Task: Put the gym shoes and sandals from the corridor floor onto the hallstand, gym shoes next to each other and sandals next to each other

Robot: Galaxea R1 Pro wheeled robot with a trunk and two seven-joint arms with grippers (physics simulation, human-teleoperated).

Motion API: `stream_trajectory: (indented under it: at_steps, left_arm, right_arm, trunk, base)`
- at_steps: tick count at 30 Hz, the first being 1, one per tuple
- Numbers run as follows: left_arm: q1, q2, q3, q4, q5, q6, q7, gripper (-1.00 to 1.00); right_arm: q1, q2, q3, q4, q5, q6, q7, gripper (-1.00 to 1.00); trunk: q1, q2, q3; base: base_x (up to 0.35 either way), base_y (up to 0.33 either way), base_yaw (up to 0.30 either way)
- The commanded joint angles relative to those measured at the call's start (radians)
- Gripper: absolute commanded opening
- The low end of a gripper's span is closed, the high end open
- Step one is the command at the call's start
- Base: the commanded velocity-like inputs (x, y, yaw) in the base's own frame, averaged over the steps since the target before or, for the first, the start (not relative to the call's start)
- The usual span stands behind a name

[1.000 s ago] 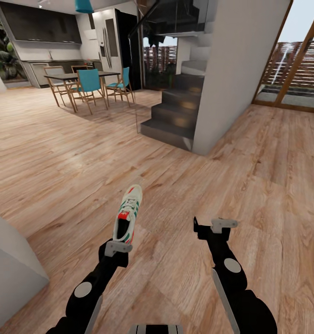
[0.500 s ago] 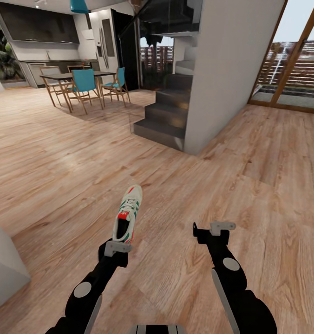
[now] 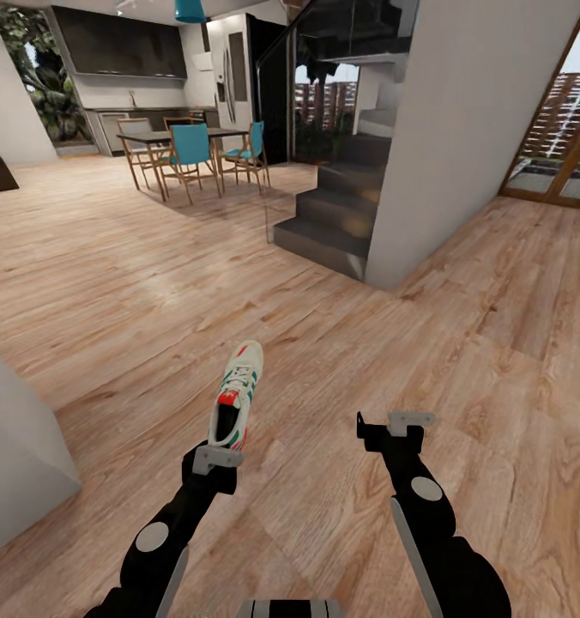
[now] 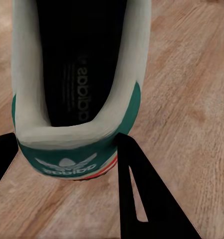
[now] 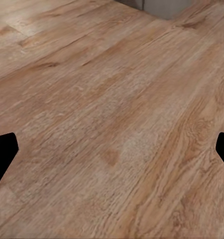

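the left tool (image 3: 219,457) is clamping the heel of one gym shoe (image 3: 236,397), and in the left wrist view the two dark fingers (image 4: 137,194) are pressing against either side of the green heel tab of the shoe (image 4: 77,94), with the wood planks passing beneath it. the shoe is hanging clear of the corridor floor (image 3: 110,283), its long axis running straight out from the left tool, heel at the fingers and toe pointing forward toward the dark stair steps (image 3: 324,223). the right tool (image 3: 391,425) is carrying nothing; its fingertips are sitting wide apart at the edges of the right wrist view, over bare floor (image 5: 117,124).

the robot seems to be travelling with the shoe rather than placing it. a pale block (image 3: 15,463) is sitting low at the left of the head view, but i cannot tell whether it is part of the hallstand. since the shoe is leading toe-first from the left arm, that arm is the one to set it down, toe entering first.
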Motion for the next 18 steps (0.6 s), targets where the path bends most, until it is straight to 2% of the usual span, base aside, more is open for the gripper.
stream_trajectory:
  at_steps: [1, 8, 18]
  left_arm:
    - [-0.001, -0.001, 0.001, -0.001, -0.010, 0.005, -0.007, -1.00]
    - [-0.001, -0.001, 0.001, -0.001, -0.010, 0.005, -0.008, -1.00]
    - [-0.001, -0.002, -0.001, -0.001, -0.010, 0.004, -0.009, -1.00]
  right_arm:
    - [0.000, 0.000, 0.001, -0.002, 0.004, 0.007, -0.004, 1.00]
    - [0.000, 0.000, 0.001, -0.001, 0.004, 0.007, -0.004, 1.00]
    - [-0.001, 0.000, 0.001, -0.001, 0.004, 0.007, -0.004, 1.00]
  trunk:
    - [0.000, 0.000, -0.001]
    - [0.000, 0.000, -0.006]
    - [0.000, 0.000, -0.011]
  base:
    - [0.000, -0.002, 0.270]
    - [-0.049, 0.000, 0.271]
    - [-0.309, 0.000, 0.271]
